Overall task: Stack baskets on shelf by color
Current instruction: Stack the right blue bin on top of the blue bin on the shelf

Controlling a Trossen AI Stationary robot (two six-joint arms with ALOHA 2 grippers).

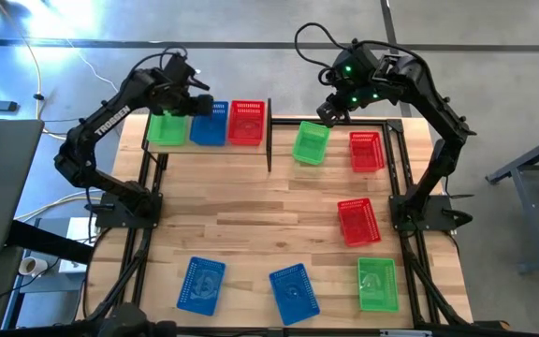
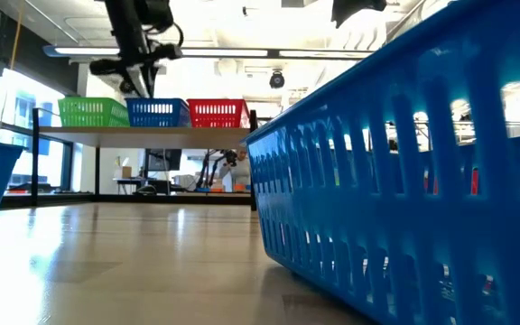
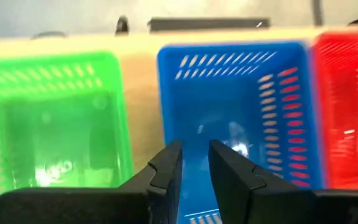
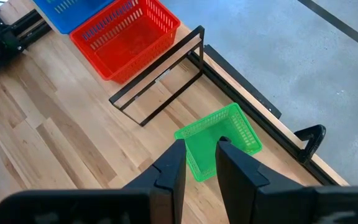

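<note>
The light-wood shelf in a thin black metal frame (image 1: 213,150) is standing at the table's far left corner, carrying one green, one blue and one red perforated plastic basket. The right gripper (image 1: 328,110) is hovering high above a green mesh basket (image 1: 312,143) on the table, fingers narrowly parted. The left gripper (image 1: 190,101), nearly closed, is hovering over the shelved blue basket (image 1: 210,124). These baskets appear light, stiff and slippery; gripping a wall's midpoint is advisable.

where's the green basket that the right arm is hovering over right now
In the high view, the green basket sits at the table's far edge, right of the shelf and left of a red basket, with the right gripper empty, high above it.
</note>
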